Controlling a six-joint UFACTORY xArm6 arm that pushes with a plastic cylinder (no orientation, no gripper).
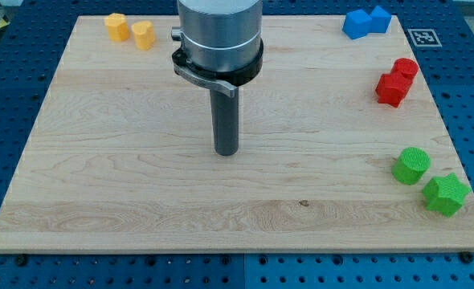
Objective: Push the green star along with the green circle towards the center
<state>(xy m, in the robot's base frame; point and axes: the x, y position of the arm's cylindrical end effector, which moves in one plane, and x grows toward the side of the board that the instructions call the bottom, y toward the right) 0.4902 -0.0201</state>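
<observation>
The green circle (411, 165) sits near the wooden board's right edge, low in the view. The green star (446, 194) lies just below and to the right of it, close to the board's lower right corner; the two look to be touching or nearly so. My tip (226, 152) rests on the board near its middle, far to the left of both green blocks, touching no block.
Two red blocks (395, 82) sit together at the right edge above the green ones. Two blue blocks (365, 22) are at the top right corner. Two yellow blocks (130, 30) are at the top left. The board (140, 201) lies on a blue perforated table.
</observation>
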